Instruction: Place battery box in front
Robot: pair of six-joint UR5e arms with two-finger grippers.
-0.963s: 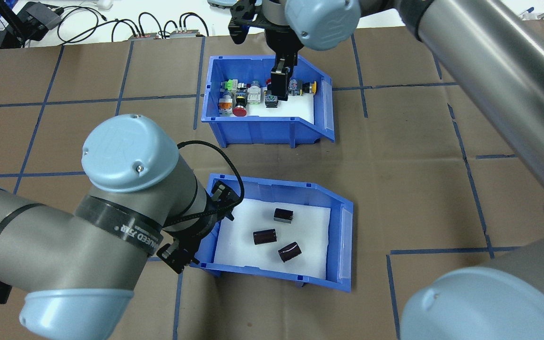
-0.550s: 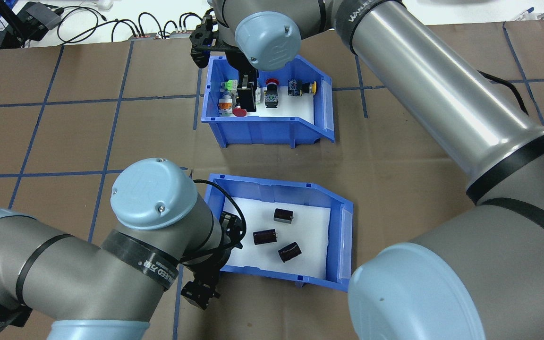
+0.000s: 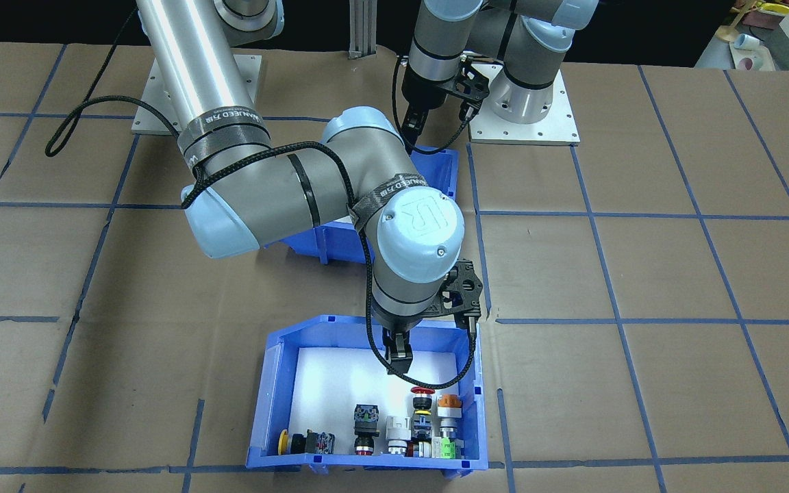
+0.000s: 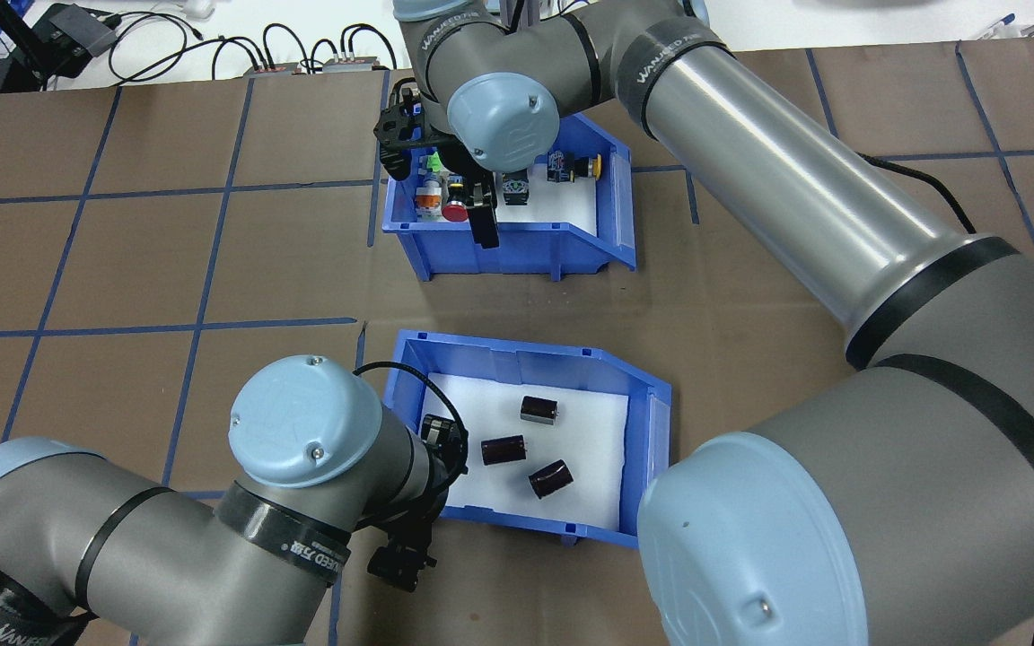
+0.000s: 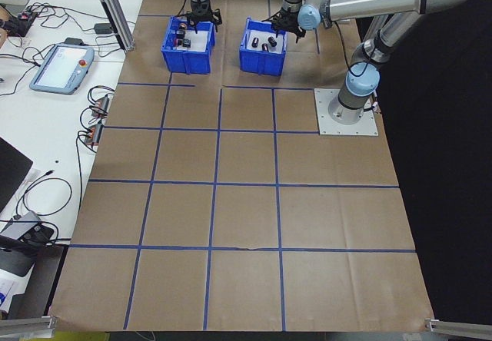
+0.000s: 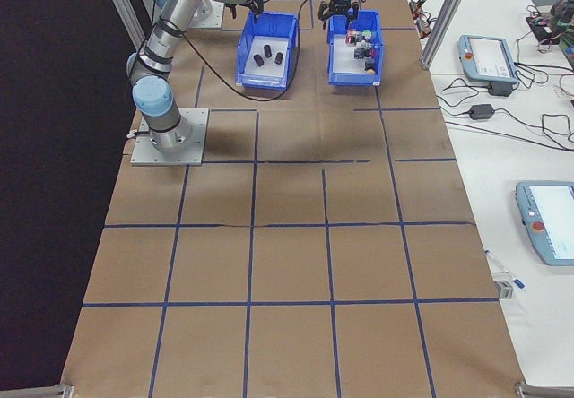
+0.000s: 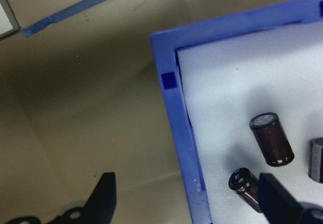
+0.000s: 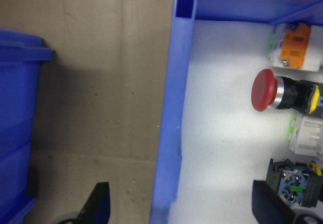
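Observation:
The battery box [image 4: 634,395] is a blue bin with white foam and three dark cylinders [image 4: 503,449], on the near side of the table. My left gripper [image 7: 187,193] is open, one finger on each side of the box's near wall [image 7: 184,148]. In the overhead view my own wrist hides it. From the front, the left gripper [image 3: 411,130] hangs at the box's corner [image 3: 439,161]. The matching bin of push-buttons [image 4: 607,224] stands farther out. My right gripper [image 4: 484,222] is open over that bin's near wall [image 8: 171,133], also seen as the right gripper [image 3: 398,363].
Brown paper with blue tape lines covers the table [image 4: 122,269]. Cables and power bricks [image 4: 77,36] lie along the far edge. A gap of bare paper [image 4: 705,305] separates the two bins. Tablets and cords [image 5: 61,64] sit on a side table.
My right gripper has crossed the button bin from its middle to its near wall. My left wrist has slid back toward the robot along the battery box's left wall. Neither bin has moved.

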